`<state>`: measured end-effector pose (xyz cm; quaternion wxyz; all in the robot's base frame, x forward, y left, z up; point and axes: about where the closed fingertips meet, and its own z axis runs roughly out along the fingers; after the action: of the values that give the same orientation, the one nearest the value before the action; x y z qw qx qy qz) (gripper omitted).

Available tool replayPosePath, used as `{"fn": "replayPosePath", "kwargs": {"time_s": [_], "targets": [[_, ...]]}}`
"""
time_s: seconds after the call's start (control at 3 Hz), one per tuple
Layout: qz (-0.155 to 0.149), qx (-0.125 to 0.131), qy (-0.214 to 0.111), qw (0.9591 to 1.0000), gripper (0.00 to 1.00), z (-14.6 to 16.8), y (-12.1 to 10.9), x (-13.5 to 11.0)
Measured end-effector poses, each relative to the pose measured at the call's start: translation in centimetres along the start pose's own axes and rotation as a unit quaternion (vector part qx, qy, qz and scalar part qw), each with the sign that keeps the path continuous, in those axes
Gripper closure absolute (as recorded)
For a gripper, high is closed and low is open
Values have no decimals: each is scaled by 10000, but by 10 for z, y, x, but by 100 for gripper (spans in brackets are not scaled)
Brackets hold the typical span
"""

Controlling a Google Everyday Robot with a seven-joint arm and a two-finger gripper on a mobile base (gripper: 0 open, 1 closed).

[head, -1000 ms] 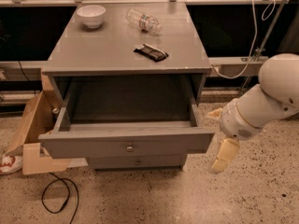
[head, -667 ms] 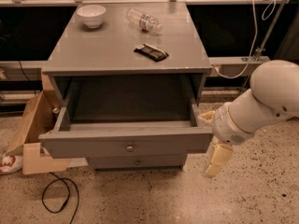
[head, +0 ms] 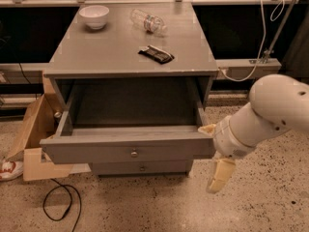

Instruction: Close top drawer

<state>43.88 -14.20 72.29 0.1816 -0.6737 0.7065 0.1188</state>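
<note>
The top drawer (head: 96,151) of the grey cabinet stands pulled far out, its inside empty. Its flat front panel has a small round metal knob (head: 134,153) at the centre. My gripper (head: 214,152) is at the right end of the drawer's front panel, with the white arm reaching in from the right. It is open and holds nothing. One cream finger (head: 207,128) lies by the drawer's top right corner and the other (head: 219,175) hangs lower, below the panel.
A lower drawer (head: 142,168) is shut under the open one. On the cabinet top (head: 111,47) lie a white bowl (head: 94,16), a plastic bottle (head: 148,21) and a dark snack bar (head: 156,54). A cardboard box (head: 34,139) and a black cable (head: 60,204) are on the floor at left.
My arm and gripper have moved left, closer to the right end of the drawer front. The drawer has not moved.
</note>
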Motion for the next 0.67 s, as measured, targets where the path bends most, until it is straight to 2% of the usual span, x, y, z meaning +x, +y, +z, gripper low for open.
{"fn": "replayPosePath", "kwargs": {"time_s": [0.33,0.67], "targets": [[-262,-312,-93,9991,19,40,21,2],[-287,-397,-121,9987,42,80,18,11]]}}
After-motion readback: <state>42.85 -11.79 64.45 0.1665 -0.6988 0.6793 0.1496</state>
